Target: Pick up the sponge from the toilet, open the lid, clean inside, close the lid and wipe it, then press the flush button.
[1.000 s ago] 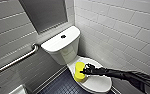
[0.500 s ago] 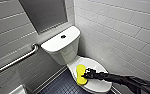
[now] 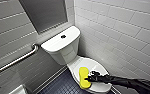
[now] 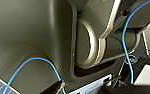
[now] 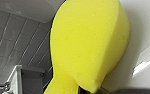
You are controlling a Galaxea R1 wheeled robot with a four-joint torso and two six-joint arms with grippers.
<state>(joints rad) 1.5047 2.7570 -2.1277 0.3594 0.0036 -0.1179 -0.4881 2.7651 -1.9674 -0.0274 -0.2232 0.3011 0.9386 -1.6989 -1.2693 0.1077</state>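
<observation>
Clamping the sponge [image 3: 83, 77] in the right gripper [image 3: 91, 77], jaws closed on the sponge's right edge, with the black arm coming in from the lower right of the head view. Lays the bright yellow foam lengthwise and flat on the lid [image 3: 97, 65], toward the lid's left front rim. Shows up close in the right wrist view as a rounded yellow mass [image 5: 88, 45] against glossy white. Keeps the lid shut over the oval bowl of the toilet [image 3: 66, 55]. Borders on dark blue floor tile [image 3: 59, 86] to the left of the bowl. Rises behind into the boxy white tank, with the small dark flush button [image 3: 63, 36] set in the middle of its flat cover, well apart from the sponge. Backs onto grey tiled wall [image 3: 121, 27], with a metal grab bar [image 3: 16, 61] fixed along the left wall.
</observation>
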